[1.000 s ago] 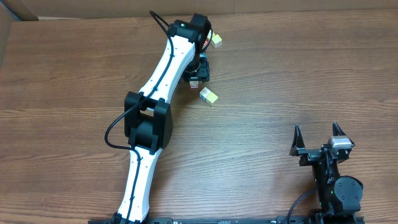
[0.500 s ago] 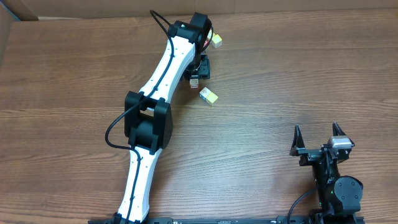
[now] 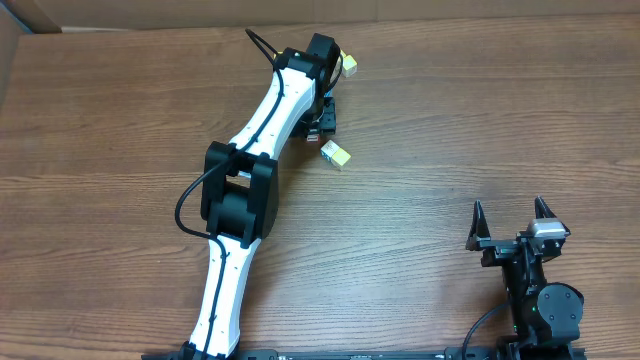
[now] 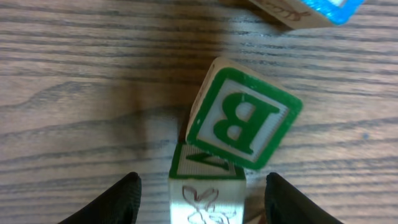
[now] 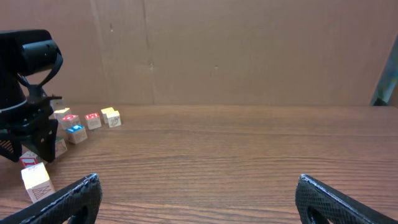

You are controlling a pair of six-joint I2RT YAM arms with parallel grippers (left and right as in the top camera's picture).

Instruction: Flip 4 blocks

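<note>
While the left gripper [image 4: 202, 182] straddles a pale block [image 4: 207, 200], jaws apart and not gripping, a tilted green B block [image 4: 244, 115] touches it. The right gripper [image 5: 198, 182] rests spread wide.

From overhead, your left arm [image 3: 240, 200] stretches from 7 o'clock to 12 o'clock across the surface [image 3: 450, 120]. One block [image 3: 336, 154] lies just beside its jaws at 5 o'clock, another block [image 3: 349, 63] at 1 o'clock. Between the jaws you have a third block [image 4: 207, 186], apart from both, and the B block [image 4: 245, 115] leans tilted on it at 1 o'clock. Your right arm [image 3: 530, 280] stands well apart at 4 o'clock.
</note>
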